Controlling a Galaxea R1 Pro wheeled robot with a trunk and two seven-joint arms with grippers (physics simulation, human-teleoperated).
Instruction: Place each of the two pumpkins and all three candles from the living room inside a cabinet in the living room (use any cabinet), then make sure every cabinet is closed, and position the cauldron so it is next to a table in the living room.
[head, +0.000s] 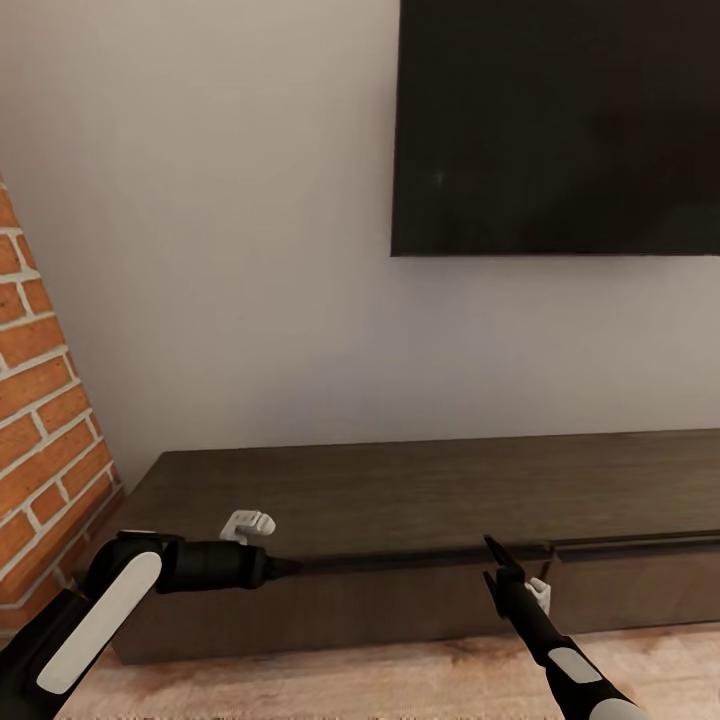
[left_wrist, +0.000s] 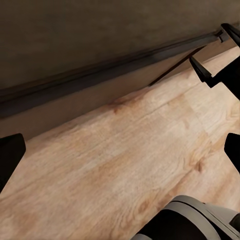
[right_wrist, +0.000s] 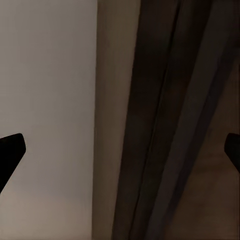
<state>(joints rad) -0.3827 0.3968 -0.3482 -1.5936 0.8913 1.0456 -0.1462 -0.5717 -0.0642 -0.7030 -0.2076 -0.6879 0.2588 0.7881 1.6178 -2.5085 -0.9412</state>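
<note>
A pale grey wall (head: 220, 250) is filling the background, with a big dark screen (head: 555, 125) hanging on it toward the right and a slanted red brick surface (head: 45, 430) showing at the left edge. The cabinet (head: 420, 490), long, low and dark brown, is standing against the wall on a light wooden floor (head: 330, 685); its top is bare and its drawer fronts are sitting flush along the front edge. The left gripper (head: 285, 567) is pointing sideways along the cabinet's front edge, near the left end; in the left wrist view its dark fingertips (left_wrist: 10, 155) are sitting wide apart at the frame's sides, so it is released and grasping nothing. The right gripper (head: 502, 567) is reaching up to the same front edge, further toward the middle, its fingers (right_wrist: 11, 152) likewise spread apart over the cabinet's seam, with nothing between them.
</note>
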